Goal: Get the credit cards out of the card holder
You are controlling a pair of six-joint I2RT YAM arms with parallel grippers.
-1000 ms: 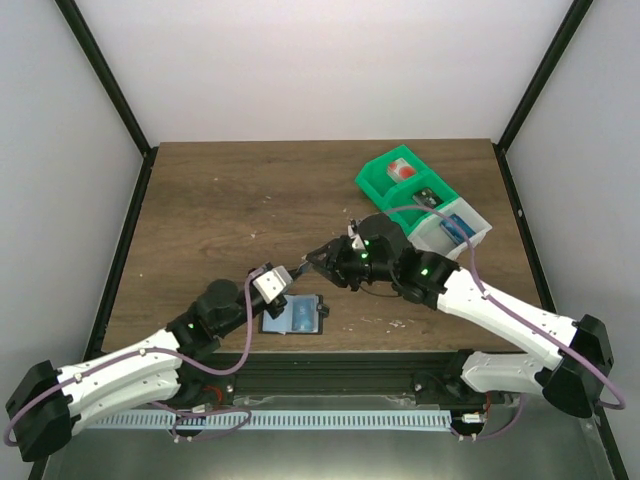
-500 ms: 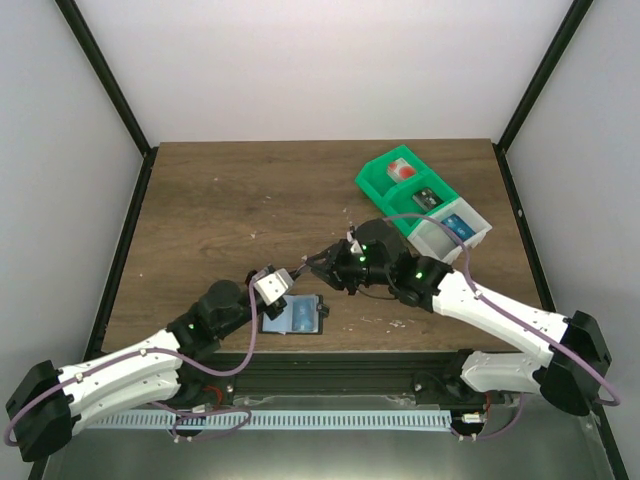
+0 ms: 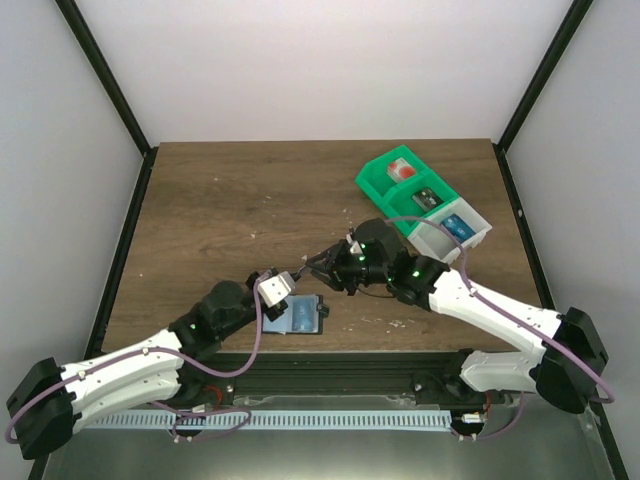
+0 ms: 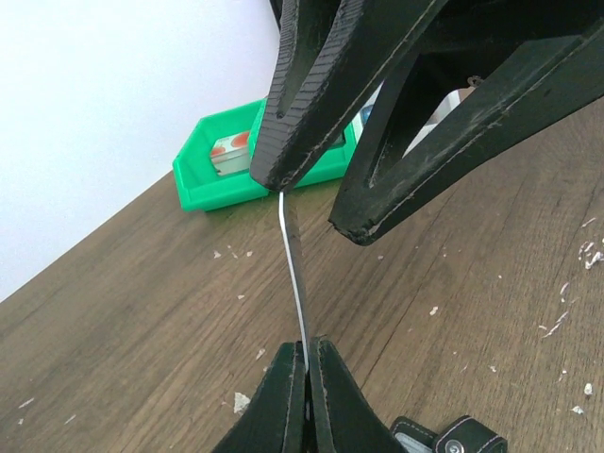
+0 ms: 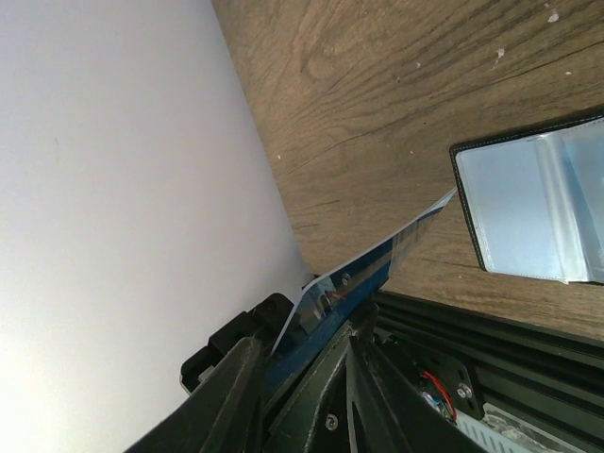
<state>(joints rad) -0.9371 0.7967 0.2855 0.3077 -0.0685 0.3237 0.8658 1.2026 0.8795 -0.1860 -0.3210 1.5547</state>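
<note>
Found left pincer [image 4: 307,347] fully closed, clamping near end of one credit card [image 4: 295,283]. Seen edge-on from left wrist: thin pale strip rising from the closed tips, slightly bowed, ending at right pincer [image 4: 311,209]. Recorded right pincer as partly open, jaws standing apart to either side of card's far end. One fingertip [image 4: 278,165] touching or just beside that end, the other plainly off it. Nothing gripped on that side yet.

Located credit card in the air above worktop [image 3: 220,200], bridging the two pincers, clear of card holder [image 3: 300,316]. Located card holder lying open and flat on worktop near front edge, just beside left pincer, pale pockets facing up. Cannot tell whether more cards remain inside.

Key relation: long axis of card running from left pincer's tips straight into gap of right pincer, flat faces turned toward the two right fingers. Right arm the nearer one to the free end; left arm occupied with the other end.

Judged step: hand-over of a removed card, left to right. Judged next need: closing right jaws squarely on the flat faces before any release by left.

Risks, as judgement only: closing off-centre and bowing card further; nipping just a corner; dropping to worktop on early release.
</note>
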